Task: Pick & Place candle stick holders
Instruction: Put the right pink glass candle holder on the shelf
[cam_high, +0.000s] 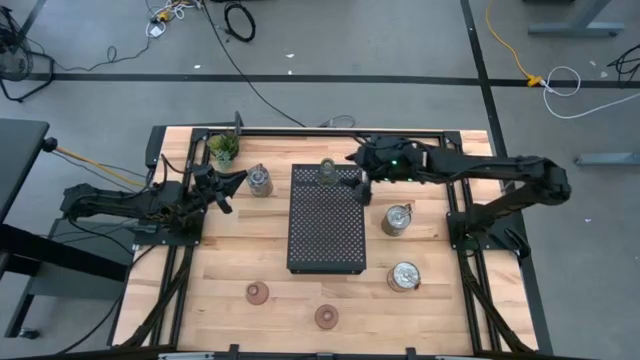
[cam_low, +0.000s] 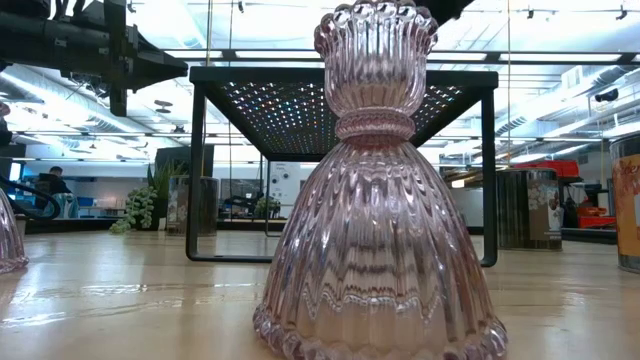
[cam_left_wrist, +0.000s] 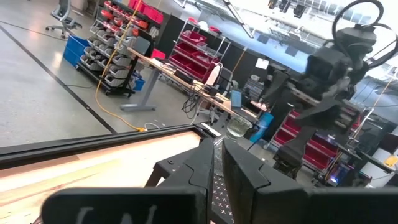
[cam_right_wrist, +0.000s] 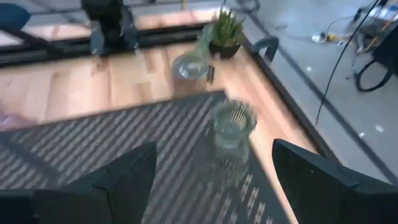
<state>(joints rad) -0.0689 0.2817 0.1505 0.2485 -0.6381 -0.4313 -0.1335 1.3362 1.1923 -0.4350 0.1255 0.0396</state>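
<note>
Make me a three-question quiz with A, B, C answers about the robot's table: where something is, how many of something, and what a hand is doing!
1. Where is the little glass holder nearest the right hand?
A. on the black tray
B. beside the potted plant
C. off the table

2. How many pinkish-brown holders stand on the bare wood?
A. one
B. two
C. four

3. What is the right hand doing?
A. gripping a holder
B. open, gripping nothing
C. shut on the plant

Answers: 1 A, the high view shows it at the tray's far edge. 2 B, the two stand near the table's front edge. 3 B, the right wrist view shows its fingers spread with the holder free beyond them.
</note>
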